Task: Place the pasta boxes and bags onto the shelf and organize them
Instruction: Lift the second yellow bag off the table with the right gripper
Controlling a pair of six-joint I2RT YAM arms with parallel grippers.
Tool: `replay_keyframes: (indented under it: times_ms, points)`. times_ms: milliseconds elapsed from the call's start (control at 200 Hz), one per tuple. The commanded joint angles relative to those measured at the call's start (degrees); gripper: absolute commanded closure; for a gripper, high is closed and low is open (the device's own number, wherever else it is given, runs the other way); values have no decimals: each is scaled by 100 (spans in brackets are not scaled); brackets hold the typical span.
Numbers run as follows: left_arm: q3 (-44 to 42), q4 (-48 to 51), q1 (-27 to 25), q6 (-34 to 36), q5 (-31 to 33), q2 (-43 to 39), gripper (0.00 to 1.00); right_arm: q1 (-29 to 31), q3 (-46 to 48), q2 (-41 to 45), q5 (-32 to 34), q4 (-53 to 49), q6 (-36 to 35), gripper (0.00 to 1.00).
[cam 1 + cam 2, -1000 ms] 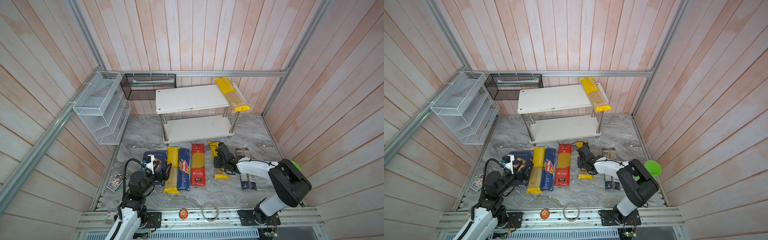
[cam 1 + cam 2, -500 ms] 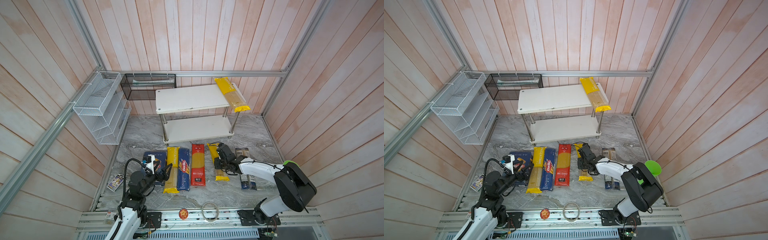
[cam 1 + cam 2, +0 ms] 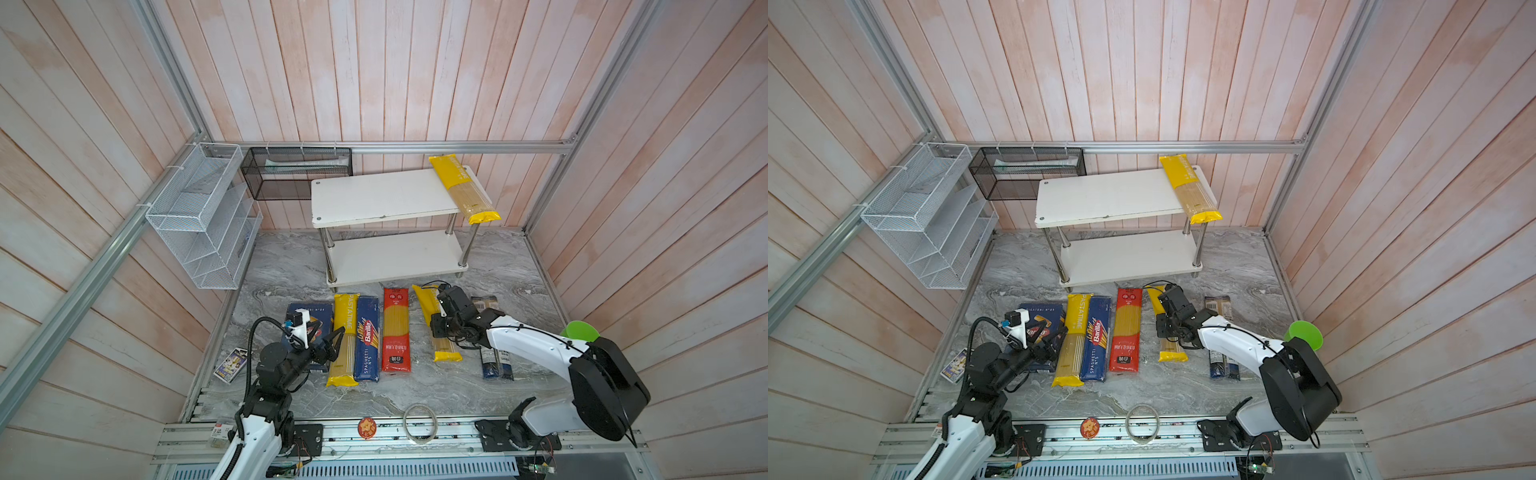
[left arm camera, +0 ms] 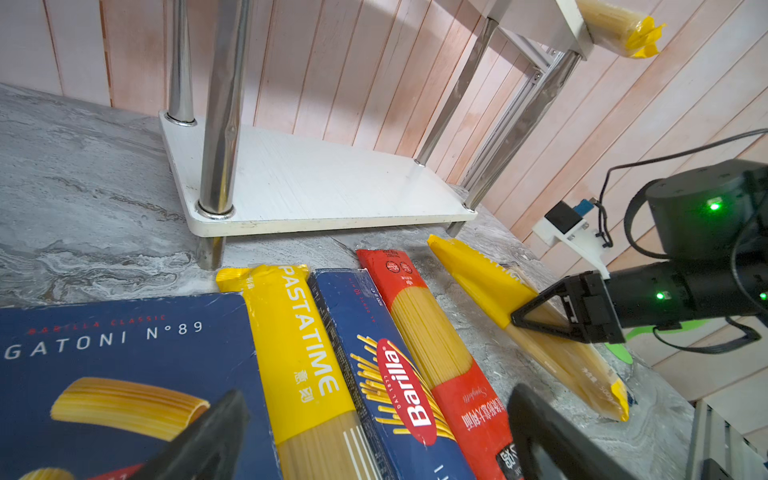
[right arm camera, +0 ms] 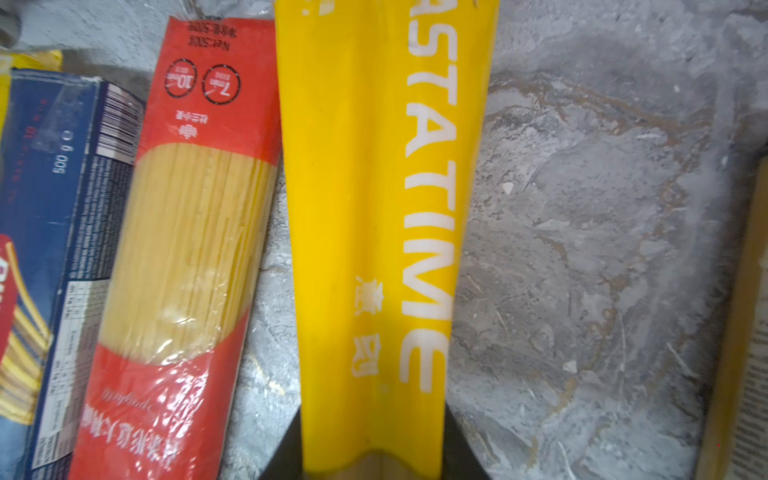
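**One clamped, five lying loose, one up top**

We find the long, slim yellow plastic "PASTATIME" spaghetti bag, our gripped yellow bag (image 5: 374, 208), on the grey marbled surface (image 3: 415, 386). It lies just at 6 o'clock of the shelf (image 3: 386, 195), its far end slanted toward 11 o'clock. The right gripper (image 3: 439, 330) sits across its middle. Its black fingers (image 5: 455, 461) press against both long sides, closed as far as the bag allows. We cannot tell whether the bag is off the surface.

At its 9 o'clock side four packs lie side by side, each running 12 to 6. Nearest first, they are the red plastic spaghetti bag (image 3: 395, 332), the long narrow dark blue cardboard spaghetti box (image 3: 368, 336), the second yellow bag (image 3: 345, 336) and the wide dark blue cardboard rigatoni box (image 3: 307, 309). At 3 o'clock, partly under the right arm, lies the clear bag with a dark blue end (image 3: 496, 365).

The left gripper (image 4: 378, 395) hovers at the rigatoni box's 3 o'clock edge. Its own fingers (image 4: 548, 440) are spread wide and hold nothing.

The shelf, two white boards on four chrome posts, stands at 12 o'clock of the row. The third yellow bag (image 3: 463, 189) lies on the top board's 3 o'clock end, its near end overhanging the front edge.

Further out we see a white wire-mesh rack (image 3: 199, 216) on the wall at 10 o'clock and a black mesh basket (image 3: 295, 174) at 11 o'clock. A small purple card packet (image 3: 230, 365) sits at the surface's 8 o'clock edge.
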State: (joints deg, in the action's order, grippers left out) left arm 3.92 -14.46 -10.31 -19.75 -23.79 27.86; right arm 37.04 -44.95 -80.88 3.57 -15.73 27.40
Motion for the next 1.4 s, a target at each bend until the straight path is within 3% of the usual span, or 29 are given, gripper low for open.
replay_keyframes:
  times_ms: [0,470,1395]
  points:
    - [4,-134,-24,39,-146,34,0,5,-280,319,-150,190,-147,100]
    - [-43,-163,-24,34,-258,-76,0,6,-379,918,-333,277,-279,100]
    - [-50,-213,-17,44,-354,-69,0,10,-2046,1833,-389,-1443,-740,100]
